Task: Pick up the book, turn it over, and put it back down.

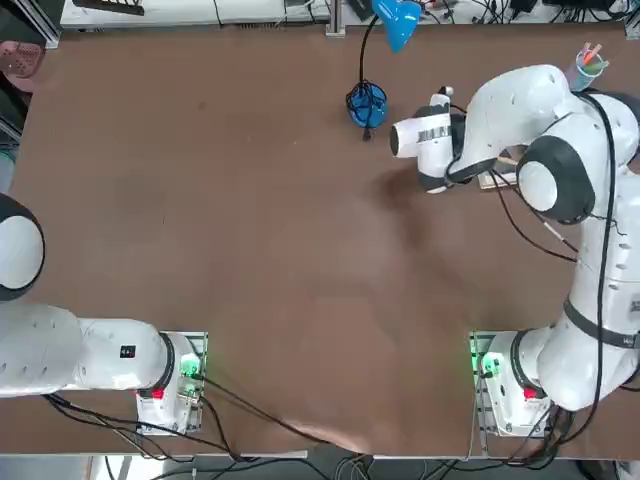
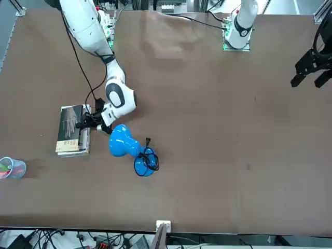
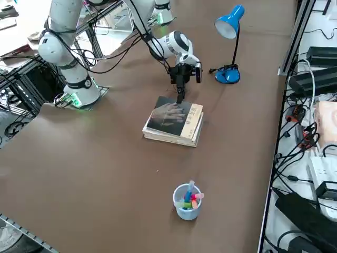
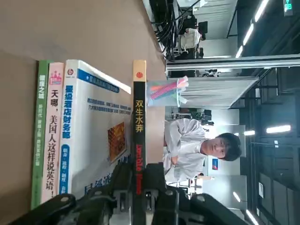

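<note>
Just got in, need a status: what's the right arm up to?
The right gripper is down at the near edge of a small stack of books lying flat on the table, fingers shut on the top book, the grey one with the hand picture. The wrist view shows the fingers either side of its black spine. It is held just above the other books. A blue desk lamp and a cup of pens stand nearby.

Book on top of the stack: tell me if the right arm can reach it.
Probably yes: the right gripper is at the book, its fingers closed on the black spine; nothing lies on it, and the lamp stands clear.
</note>
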Tool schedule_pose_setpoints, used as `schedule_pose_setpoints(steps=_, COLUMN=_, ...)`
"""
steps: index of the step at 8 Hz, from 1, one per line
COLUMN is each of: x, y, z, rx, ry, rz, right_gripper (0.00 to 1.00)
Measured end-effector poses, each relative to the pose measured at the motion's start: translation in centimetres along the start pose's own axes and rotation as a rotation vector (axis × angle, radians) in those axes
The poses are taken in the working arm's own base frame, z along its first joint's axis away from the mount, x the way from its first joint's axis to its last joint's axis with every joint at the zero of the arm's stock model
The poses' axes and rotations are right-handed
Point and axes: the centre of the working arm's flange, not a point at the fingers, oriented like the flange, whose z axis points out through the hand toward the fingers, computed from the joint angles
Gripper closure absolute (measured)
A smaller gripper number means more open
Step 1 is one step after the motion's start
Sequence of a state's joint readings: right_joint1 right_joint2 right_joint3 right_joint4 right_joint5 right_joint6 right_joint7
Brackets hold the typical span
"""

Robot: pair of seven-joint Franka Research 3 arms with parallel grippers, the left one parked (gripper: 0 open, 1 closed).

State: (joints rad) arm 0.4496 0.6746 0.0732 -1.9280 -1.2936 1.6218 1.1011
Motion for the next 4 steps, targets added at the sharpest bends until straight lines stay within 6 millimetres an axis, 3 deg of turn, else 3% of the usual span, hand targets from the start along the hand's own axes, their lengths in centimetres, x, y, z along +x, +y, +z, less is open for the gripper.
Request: schedule_pose_setpoints(steps=4, x=-0.04, y=-0.13, z=-0.45, rx=0.001, ry=0.008, rz=0.010, right_gripper=0.90)
